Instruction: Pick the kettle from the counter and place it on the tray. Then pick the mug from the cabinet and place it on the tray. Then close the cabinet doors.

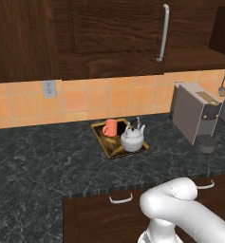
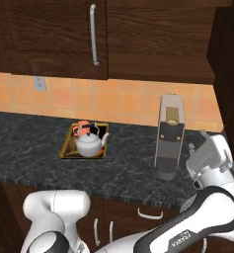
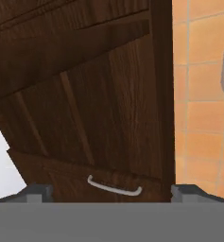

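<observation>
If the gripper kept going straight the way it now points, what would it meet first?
Probably the dark wooden door panel directly ahead of the open gripper, above a small silver handle; how far off it stands is unclear.

Dark marbled stone counter [image 1: 38, 161] shows a faint sheen; brown wood-grain cabinet doors [image 1: 109, 28] look matt, their curved silver bar handle [image 1: 163, 33] metallic; the squat white-grey kettle [image 1: 132, 139] gleams smoothly on the gold-rimmed tray [image 1: 115, 153].

Kettle [image 1: 132, 138] and mug [image 1: 110, 127] on tray [image 1: 115, 153] (touching, apparently), cabinet doors [image 1: 118, 28] shut.
</observation>
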You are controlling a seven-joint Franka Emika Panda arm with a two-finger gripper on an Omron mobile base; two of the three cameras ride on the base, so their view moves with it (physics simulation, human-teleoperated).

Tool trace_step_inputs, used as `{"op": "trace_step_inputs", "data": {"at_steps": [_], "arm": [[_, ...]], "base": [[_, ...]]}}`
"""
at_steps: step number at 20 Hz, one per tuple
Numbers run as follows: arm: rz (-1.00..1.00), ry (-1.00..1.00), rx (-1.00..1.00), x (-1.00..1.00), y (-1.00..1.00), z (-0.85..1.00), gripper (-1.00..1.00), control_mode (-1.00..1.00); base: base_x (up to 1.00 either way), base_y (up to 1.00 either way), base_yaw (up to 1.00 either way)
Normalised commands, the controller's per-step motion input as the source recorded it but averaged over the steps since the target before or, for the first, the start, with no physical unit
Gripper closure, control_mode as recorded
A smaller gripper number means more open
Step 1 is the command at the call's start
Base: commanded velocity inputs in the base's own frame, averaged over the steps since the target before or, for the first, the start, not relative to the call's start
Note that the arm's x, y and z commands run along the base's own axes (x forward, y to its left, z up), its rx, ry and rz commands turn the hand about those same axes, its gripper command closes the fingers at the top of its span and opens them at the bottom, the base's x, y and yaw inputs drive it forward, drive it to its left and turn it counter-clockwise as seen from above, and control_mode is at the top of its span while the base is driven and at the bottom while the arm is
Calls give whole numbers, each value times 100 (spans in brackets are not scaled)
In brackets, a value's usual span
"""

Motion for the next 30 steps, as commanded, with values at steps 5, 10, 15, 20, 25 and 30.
{"op": "trace_step_inputs", "data": {"at_steps": [5, 10, 15, 20, 25, 30], "arm": [[4, 0, 7, 14, 1, -50, -100, -100], [2, 14, 15, 7, -10, 23, -100, -100], [0, 20, 13, 0, -18, 18, -100, -100], [7, 5, 20, 0, -34, -5, -100, -100], [12, 9, 18, 9, -24, -4, -100, -100], [14, 18, 17, 29, -27, 15, -100, -100]], "base": [[0, 0, 0], [0, 0, 0], [0, 0, 0], [0, 0, 0], [0, 0, 0], [0, 0, 0]]}}
